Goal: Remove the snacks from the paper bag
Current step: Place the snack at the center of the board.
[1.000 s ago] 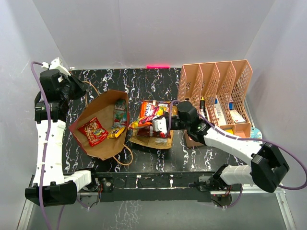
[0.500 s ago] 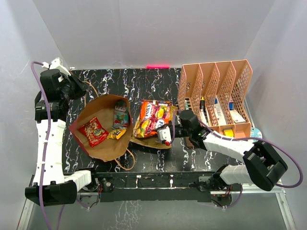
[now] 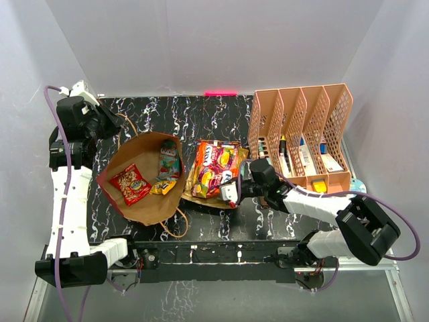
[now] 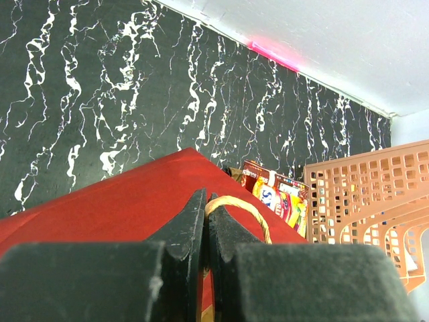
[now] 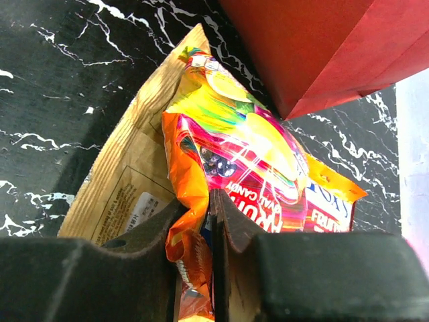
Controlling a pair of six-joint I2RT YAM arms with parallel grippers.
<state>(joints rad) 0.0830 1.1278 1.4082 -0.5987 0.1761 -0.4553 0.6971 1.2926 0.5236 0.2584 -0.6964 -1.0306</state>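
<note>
Moved since a second ago: right tool (image 3: pixel 230 193) — drawn back toward the near side. The pile of snacks (image 3: pixel 216 168) that was bunched beneath it is now lying flatter on the tabletop (image 3: pixel 221 117), just right of the paper bag (image 3: pixel 149 204).

- Right tool: fingers opening, releasing the near edge of an orange packet (image 5: pixel 184 178). That packet is resting on a gold-brown packet (image 5: pixel 120 181) in the removed pile.
- Left tool (image 4: pixel 206 201): fingers together, clamping the cord handle (image 4: pixel 236 208) at the bag's far-left rim and holding the mouth open toward the overhead camera.
- Still sitting in the bag: red packet (image 3: pixel 129 184) at the left, yellow packet (image 3: pixel 163 186) near the middle, teal packet (image 3: pixel 169 163) against the far-right wall.
- Desk organiser (image 3: pixel 301 127): standing at the far right, not involved.

Governing relation — the three remaining packets are lying to the left of the right tool, beyond the bag's right rim. The yellow one is nearest to it. The red one's long axis is running from far-left to near-right. With the left tool occupied by the handle, the right arm looks the likelier one to reach in, though it is still letting go of the orange packet.
</note>
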